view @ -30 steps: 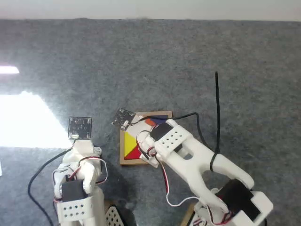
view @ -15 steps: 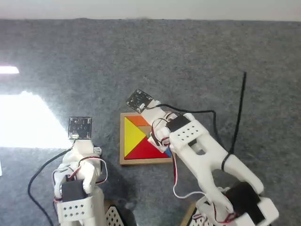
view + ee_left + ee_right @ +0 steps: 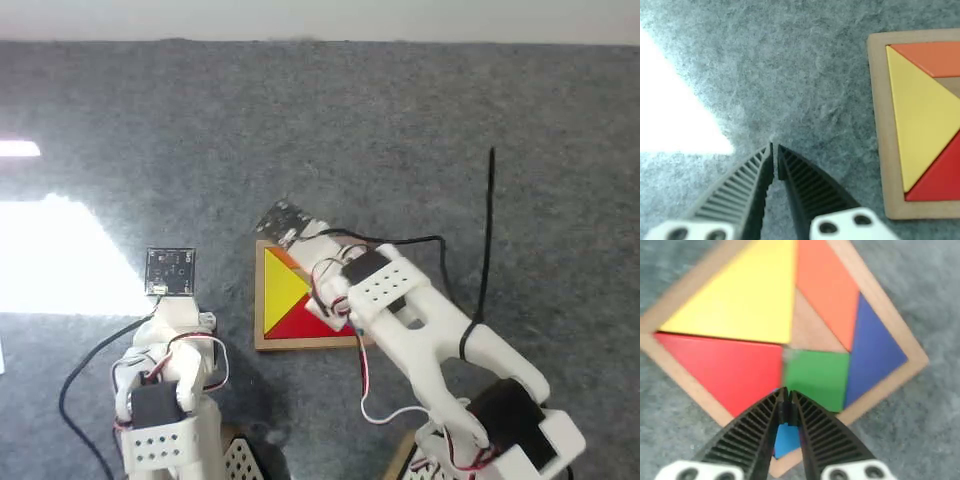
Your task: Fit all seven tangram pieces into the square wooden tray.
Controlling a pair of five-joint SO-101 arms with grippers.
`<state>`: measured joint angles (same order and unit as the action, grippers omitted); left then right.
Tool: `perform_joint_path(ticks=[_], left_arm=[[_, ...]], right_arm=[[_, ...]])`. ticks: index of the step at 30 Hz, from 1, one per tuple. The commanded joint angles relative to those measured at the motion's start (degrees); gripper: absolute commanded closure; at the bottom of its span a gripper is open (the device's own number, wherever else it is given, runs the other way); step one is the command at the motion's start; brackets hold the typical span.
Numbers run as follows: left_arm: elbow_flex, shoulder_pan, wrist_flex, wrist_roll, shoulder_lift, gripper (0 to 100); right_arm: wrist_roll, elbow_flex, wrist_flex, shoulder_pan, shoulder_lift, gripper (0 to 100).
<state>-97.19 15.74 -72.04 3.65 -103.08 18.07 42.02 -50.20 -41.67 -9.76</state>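
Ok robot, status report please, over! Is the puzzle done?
Left gripper shut, over the mat beside the tray. Right gripper shut, above the tray by the green square. Tan triangle mid-tray: piece or gap, cannot tell.

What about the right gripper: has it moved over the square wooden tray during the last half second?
Yes. Against the square wooden tray, the right gripper and its wrist have shifted slightly left and toward the arm's base in the high view.

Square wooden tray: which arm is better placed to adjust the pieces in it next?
Probably right. The right end effector is shut directly above the square wooden tray, by the green square piece. The left end effector is shut over the grey felt mat, beside the tray.
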Motion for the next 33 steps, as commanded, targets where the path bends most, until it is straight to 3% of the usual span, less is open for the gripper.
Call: perform_joint_path(ticks=[1, 8, 14, 19, 24, 29, 33], left_arm=[[0.7, 0.5, -0.2, -0.1, -1.1, 99], [0.7, 0.5, -0.2, -0.1, -1.1, 99], [0.7, 0.5, -0.2, -0.1, -1.1, 99], [0.7, 0.5, -0.2, -0.1, -1.1, 99], [0.7, 0.5, -0.2, -0.1, -1.1, 99], [0.7, 0.5, -0.2, -0.1, -1.1, 99], [0.7, 0.5, -0.2, -0.1, -1.1, 99]], right_arm=[[1.1, -0.4, -2.4, -4.0, -0.4, 97.9], [1.1, -0.4, -5.2, -7.8, -0.4, 97.9], [1.3, -0.4, -12.5, -1.9, -13.7, 97.9], [12.9, 8.4, -23.3, -8.0, -31.2, 94.2], [9.6, 20.0, -13.0, -13.8, -33.6, 78.6], [3.0, 25.8, -0.9, -17.5, -29.8, 79.7], [2.4, 26.2, 4.3, -17.5, -24.5, 81.6]])
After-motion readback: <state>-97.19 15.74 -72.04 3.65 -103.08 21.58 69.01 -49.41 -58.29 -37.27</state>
